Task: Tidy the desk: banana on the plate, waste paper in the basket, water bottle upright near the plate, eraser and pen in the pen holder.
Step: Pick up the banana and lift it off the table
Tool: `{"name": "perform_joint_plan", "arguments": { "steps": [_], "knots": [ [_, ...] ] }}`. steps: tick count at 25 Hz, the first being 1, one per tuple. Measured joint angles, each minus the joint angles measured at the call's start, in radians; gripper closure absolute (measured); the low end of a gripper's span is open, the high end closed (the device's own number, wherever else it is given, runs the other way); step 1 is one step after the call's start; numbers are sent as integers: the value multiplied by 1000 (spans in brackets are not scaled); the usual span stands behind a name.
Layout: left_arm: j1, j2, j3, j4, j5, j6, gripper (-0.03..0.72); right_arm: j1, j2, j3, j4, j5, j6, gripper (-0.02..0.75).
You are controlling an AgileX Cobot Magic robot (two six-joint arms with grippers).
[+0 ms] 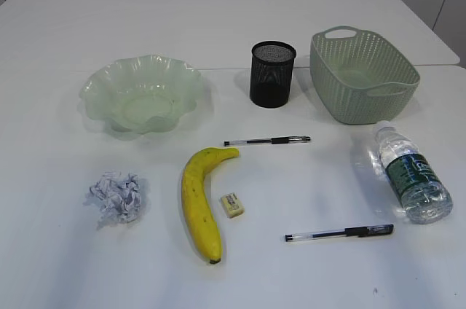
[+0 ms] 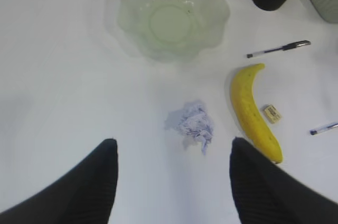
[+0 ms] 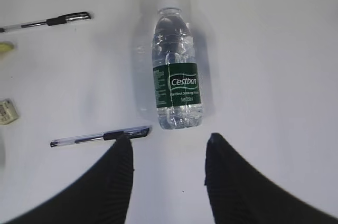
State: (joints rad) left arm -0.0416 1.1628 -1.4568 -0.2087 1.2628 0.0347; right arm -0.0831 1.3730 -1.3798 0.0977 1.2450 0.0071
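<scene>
While both grippers, left (image 2: 171, 182) and right (image 3: 169, 174), hang open and empty, banana (image 1: 199, 200), waste paper (image 1: 116, 196), lying water bottle (image 1: 411, 174), eraser (image 1: 231, 205) and pens (image 1: 266, 141) remain unsorted.

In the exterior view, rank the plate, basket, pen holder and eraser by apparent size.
1. Plate, widest
2. Basket, close behind; it sits slightly farther back, so the true order is unsure
3. Pen holder
4. Eraser, clearly smallest though nearest

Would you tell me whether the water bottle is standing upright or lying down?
Lying down: the water bottle rests on its side on the desk, cap on.
</scene>
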Motion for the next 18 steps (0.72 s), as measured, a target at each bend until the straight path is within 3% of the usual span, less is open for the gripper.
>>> {"name": "perform_joint_plan", "arguments": {
  "steps": [6,12,18],
  "knots": [
    [-37,75,-2,-52,0,51,221,0,2,0,17,0,-7,400],
    [-171,174,-2,-50,-2,62,221,0,2,0,23,2,-7,400],
    [-314,277,-34,11,-34,64,165,0,2,0,32,2,-7,400]
  ]
}}
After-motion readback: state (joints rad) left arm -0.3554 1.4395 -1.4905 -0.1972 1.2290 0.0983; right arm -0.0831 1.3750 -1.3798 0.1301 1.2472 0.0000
